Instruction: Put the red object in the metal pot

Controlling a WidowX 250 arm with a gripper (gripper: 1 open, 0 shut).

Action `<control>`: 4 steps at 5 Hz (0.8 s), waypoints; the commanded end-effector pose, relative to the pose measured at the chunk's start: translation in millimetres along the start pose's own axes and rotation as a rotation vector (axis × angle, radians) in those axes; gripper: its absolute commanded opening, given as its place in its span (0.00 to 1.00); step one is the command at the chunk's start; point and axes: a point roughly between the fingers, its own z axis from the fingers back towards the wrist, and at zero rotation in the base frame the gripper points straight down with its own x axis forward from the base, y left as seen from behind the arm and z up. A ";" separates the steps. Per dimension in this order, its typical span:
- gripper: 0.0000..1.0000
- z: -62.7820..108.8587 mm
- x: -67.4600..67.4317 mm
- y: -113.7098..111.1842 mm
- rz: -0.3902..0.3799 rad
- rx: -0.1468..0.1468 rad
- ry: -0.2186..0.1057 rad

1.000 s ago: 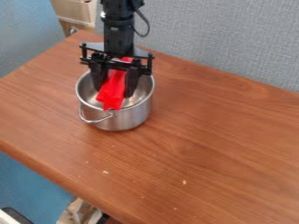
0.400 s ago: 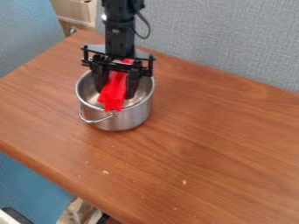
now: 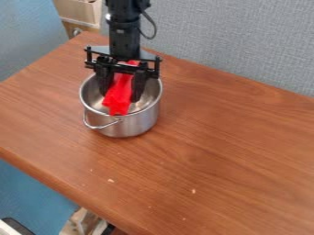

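Gripper point(image 3: 123, 81): clamped on the red object's upper end, pointing down.
Red object point(image 3: 117, 97): tilted over metal pot point(image 3: 123, 119).
Handling: likely light, rigid; ridged sides aid grip.

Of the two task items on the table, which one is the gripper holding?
The red object: it is pinched in the gripper, slanting down over the metal pot, which simply stands on the table.
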 end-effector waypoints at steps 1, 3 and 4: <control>0.00 14.5 8.5 5.0 0.020 -0.007 -0.058; 0.00 13.4 9.4 5.3 0.027 -0.009 -0.057; 0.00 13.1 9.7 5.4 0.030 -0.010 -0.056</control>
